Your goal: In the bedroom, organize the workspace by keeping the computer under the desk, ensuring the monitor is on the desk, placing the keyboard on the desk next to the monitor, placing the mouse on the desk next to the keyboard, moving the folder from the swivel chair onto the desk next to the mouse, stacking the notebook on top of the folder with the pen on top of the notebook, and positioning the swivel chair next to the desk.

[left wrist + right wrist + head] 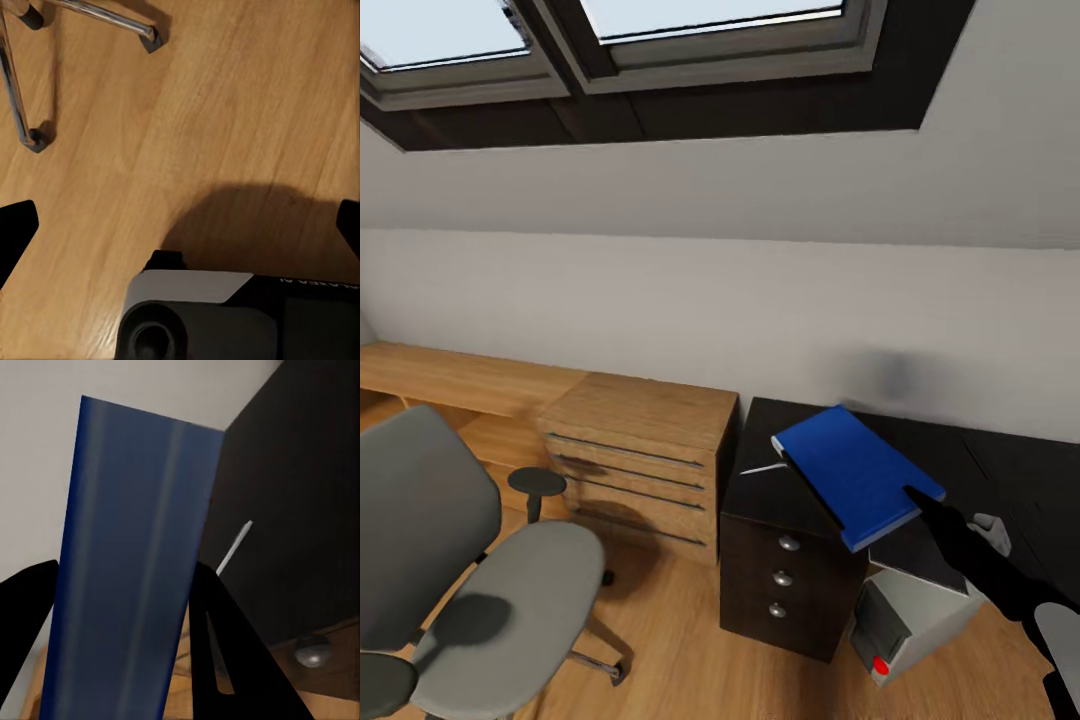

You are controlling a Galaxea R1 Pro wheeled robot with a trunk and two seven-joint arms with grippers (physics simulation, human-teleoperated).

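My right gripper (922, 497) is shut on the near edge of a blue folder (855, 473), which hangs tilted above the left end of the dark desk (780, 500). In the right wrist view the folder (127, 562) fills the gap between the black fingers (225, 645). A thin silver pen (760, 468) lies on the desktop beside the folder, also seen as a pale sliver (234, 547). The grey computer (905, 625) stands on the floor under the desk. The grey swivel chair (470, 570) sits at the left with a bare seat. My left gripper (182, 229) is open over the floor.
A light wooden drawer unit (640, 460) stands between chair and desk, with a low wooden bench (450, 380) along the wall. The desk has drawers with round knobs (784, 578). Chair legs (30, 135) and my base (225, 315) show above the wooden floor.
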